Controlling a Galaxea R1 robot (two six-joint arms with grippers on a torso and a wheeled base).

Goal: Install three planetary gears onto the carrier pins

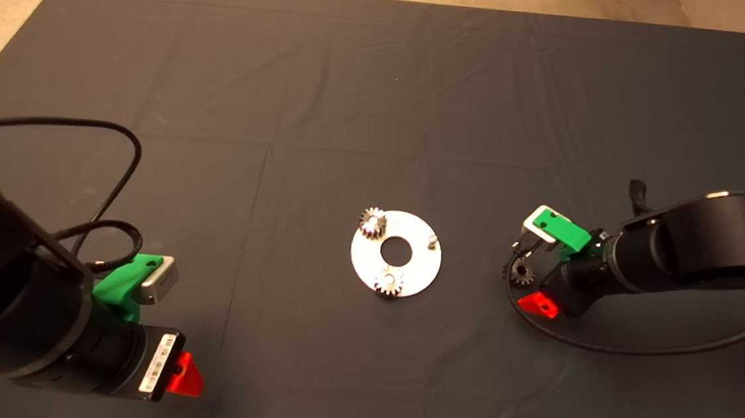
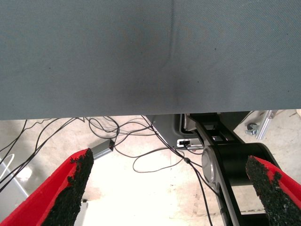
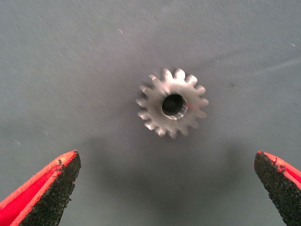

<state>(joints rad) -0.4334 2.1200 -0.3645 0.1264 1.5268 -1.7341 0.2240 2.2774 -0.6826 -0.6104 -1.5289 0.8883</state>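
In the head view, the disc [image 1: 395, 254] is seen at the centre of the mat [image 1: 382, 90], with two planetary gears seated on carrier pins: one gear [image 1: 373, 223] at the disc's upper left and another [image 1: 389, 283] at its lower edge. A third pin [image 1: 432, 241] stands bare at the disc's right side. The last gear [image 1: 522, 272] lies flat on the mat well to the right of the disc, beneath the right gripper [image 1: 537, 268], which hovers over it; the left gripper [image 1: 167, 329] is parked at the lower left of the frame. In the left wrist view, the left fingers [image 2: 70, 188] are shown spread wide with nothing between them, only mat edge and floor cables beyond. In the right wrist view, the loose gear [image 3: 172, 103] sits slightly above centre, bore upward, and the right fingers [image 3: 51, 188] are opened very wide at the lower corners, touching nothing and holding nothing. For the pick-up to go well, the gripper should probably be lowered so the gear lies on the line between the pads (it appears ahead of that line now), then closed across the teeth evenly, so the bore stays level for threading onto the bare pin.
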